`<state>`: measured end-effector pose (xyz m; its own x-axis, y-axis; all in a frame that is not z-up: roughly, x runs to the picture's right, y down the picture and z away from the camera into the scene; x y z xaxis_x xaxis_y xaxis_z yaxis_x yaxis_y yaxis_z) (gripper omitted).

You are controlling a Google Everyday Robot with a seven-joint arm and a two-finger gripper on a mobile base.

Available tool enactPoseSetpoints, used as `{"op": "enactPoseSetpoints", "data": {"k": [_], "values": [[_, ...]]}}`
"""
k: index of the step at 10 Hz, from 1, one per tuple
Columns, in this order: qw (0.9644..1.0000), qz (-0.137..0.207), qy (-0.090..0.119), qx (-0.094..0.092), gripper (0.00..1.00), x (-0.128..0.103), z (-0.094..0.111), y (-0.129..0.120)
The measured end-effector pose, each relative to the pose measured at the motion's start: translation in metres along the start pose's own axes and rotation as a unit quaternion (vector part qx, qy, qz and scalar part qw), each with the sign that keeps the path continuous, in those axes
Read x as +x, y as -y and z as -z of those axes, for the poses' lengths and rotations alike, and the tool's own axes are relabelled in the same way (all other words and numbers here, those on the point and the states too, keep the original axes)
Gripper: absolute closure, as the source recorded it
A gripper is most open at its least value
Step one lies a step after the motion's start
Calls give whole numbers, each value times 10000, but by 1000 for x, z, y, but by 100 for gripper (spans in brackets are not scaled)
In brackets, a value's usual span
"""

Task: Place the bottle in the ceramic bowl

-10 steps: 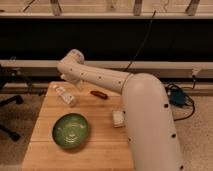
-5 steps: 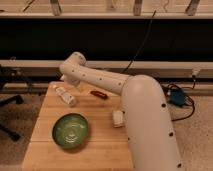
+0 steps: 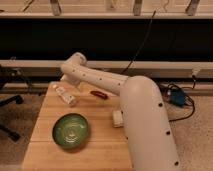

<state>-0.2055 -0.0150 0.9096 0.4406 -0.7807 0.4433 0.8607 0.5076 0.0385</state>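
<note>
The bottle, small, clear and whitish, lies on its side at the back left of the wooden table. The ceramic bowl, round and glossy green with lighter rings inside, sits in front of the bottle near the table's left front. It holds nothing. My gripper is at the end of the white arm, just behind and above the bottle's far end. The arm's wrist largely hides it.
A small red object lies on the table right of the bottle. A small white rectangular block sits beside my white body. A dark wall with rails stands behind. A blue box and cables lie on the floor at right.
The arm's upper joint has shifted slightly to the right. The bottle and the bowl have not moved.
</note>
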Motion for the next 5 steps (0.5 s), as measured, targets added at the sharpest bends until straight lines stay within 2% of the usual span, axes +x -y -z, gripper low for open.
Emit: {"op": "enactPoseSetpoints", "data": {"k": [1, 3, 4, 5], "values": [[10000, 11, -3, -4, 20, -2, 1, 1], [9985, 536, 5, -87, 20, -5, -3, 9], [9958, 904, 62, -139, 20, -11, -8, 14], [9898, 1397, 138, -228, 20, -19, -19, 20]]}}
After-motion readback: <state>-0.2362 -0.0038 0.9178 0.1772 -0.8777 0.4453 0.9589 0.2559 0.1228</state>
